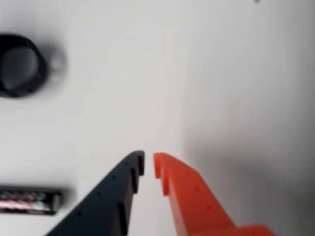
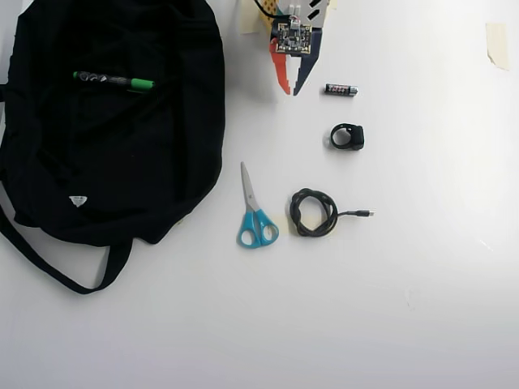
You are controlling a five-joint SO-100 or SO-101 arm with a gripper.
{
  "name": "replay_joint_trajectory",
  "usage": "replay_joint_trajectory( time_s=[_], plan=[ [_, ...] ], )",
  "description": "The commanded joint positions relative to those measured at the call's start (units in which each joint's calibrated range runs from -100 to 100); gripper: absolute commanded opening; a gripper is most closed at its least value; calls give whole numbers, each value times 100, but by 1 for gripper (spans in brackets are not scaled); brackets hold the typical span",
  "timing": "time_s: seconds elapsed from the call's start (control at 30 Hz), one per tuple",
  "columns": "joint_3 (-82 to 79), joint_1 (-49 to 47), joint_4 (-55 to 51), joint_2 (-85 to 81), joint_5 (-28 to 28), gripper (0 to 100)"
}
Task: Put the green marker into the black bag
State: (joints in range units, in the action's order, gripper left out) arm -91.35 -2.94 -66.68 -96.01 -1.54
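While the green marker [image 2: 113, 80] already lies on the upper part of the black bag [image 2: 105, 162] at the left of the overhead view, it appears to rest on the fabric, and whether it sits inside an opening cannot be told. Right of the bag, blue-handled scissors [image 2: 254, 212] lie on the white table [image 2: 422, 267], with a coiled black cable [image 2: 315, 212] beside them. Above the scissors, near the bag's upper right edge, the gripper [image 2: 290, 87] points down at bare table, its orange and dark jaws nearly together and holding nothing; the wrist view shows only a narrow gap at the tips [image 1: 148, 164]. Further right lie a short battery [image 2: 341, 90] and, below it, a black ring-shaped piece [image 2: 348, 136]. Judged from this, the placing step looks done or nearly done; any next move would call for checking the marker's seat and keeping the arm clear of the bag.
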Motion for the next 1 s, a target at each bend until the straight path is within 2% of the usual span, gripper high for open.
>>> replay_joint_trajectory(
  time_s=[0.0, 0.1, 0.33, 0.97],
  plan=[
    [-290, -13, -438, -374, 38, 2],
    [-326, -20, -722, -365, 70, 2],
    [-793, -5, -645, -365, 28, 2],
    [-802, 17, -627, -365, 54, 2]
  ],
)
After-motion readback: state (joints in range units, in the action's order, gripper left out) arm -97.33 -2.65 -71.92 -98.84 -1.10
